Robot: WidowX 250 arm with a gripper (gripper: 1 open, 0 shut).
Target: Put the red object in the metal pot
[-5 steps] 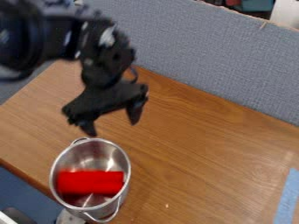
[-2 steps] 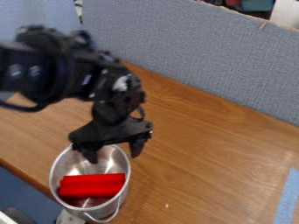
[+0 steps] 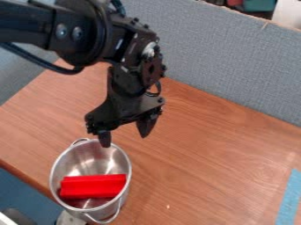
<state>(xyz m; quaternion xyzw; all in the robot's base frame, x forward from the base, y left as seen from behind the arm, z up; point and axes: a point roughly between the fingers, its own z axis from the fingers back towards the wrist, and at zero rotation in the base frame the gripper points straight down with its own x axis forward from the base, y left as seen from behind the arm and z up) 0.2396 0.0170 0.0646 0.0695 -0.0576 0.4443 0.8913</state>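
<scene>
Camera view: the red object (image 3: 91, 186) lies flat on the floor of the metal pot (image 3: 112, 160), so the placing looks done, and what has changed is the arm. A second ago the gripper (image 3: 127, 126) hung tilted above the pot's far rim, then it dipped closer to the rim, and now it sits just above and behind that rim, turned more upright, its two dark fingers (image 3: 150, 123) spread wide and holding nothing. That reads as a release followed by a retreat, with only the withdrawal left. The pot stands near the front edge of the wooden table (image 3: 223, 149), with little surface between it and the drop. Behind and to the right of the pot the tabletop is open, up to the grey partition (image 3: 223, 61) well beyond the pot.
</scene>
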